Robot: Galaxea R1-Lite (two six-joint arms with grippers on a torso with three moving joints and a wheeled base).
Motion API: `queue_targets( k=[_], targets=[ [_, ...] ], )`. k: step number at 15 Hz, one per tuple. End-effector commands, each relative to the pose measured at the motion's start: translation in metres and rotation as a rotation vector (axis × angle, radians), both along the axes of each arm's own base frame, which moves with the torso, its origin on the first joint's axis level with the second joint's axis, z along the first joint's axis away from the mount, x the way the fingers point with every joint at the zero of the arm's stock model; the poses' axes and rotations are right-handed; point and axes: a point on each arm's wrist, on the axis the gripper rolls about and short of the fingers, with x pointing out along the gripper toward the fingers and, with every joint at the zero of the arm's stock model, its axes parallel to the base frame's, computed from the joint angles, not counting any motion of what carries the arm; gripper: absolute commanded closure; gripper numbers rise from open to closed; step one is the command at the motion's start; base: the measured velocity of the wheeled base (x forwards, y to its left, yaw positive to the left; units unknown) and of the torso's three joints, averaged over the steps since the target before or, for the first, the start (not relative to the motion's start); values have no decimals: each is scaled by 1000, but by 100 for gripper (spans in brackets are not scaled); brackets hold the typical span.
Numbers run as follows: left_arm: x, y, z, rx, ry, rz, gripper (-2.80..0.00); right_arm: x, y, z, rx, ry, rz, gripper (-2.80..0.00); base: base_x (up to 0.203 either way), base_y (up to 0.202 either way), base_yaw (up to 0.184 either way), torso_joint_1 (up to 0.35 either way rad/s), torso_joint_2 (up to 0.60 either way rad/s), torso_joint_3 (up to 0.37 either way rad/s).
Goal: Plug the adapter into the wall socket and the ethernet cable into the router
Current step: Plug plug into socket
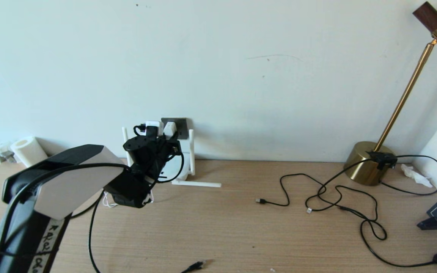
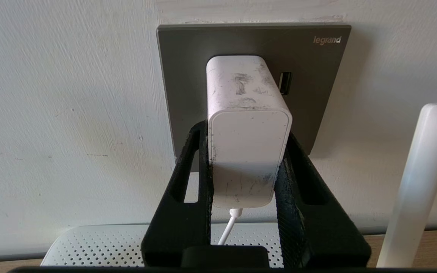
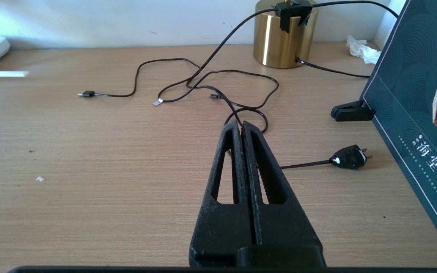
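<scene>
Clamping the adapter [image 2: 248, 151] against the wall socket [image 2: 188, 76], the left tool [image 2: 247, 178] grips its sides.

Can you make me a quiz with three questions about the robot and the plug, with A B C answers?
1. Where is the adapter?
A. Against the wall socket
B. Lying on the desk
C. On the lamp base

2. What colour is the lamp base?
A. Red
B. Gold
C. Green

3. What is the left gripper doing?
A. Hanging wide open, empty
B. Holding a black cable
C. Squeezing the adapter

Answers:
1 A, the white block sits on the grey plate.
2 B, it shines gold by the wall.
3 C, a black finger presses each side of the adapter.
</scene>
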Motion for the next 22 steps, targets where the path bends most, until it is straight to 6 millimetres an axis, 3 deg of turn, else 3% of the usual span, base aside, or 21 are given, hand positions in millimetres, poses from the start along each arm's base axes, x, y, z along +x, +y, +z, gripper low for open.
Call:
queue_targets(
  k=[1, 22],
  targets=[
    [0, 1, 0, 0, -7, 0, 0, 0, 0, 0, 1, -1, 0, 0, 0, 0, 0, 0, 0, 0],
    [9, 6, -4, 2, 2, 19, 0, 0, 0, 0, 1, -1, 0, 0, 0, 0, 0, 0, 0, 0]
  ],
)
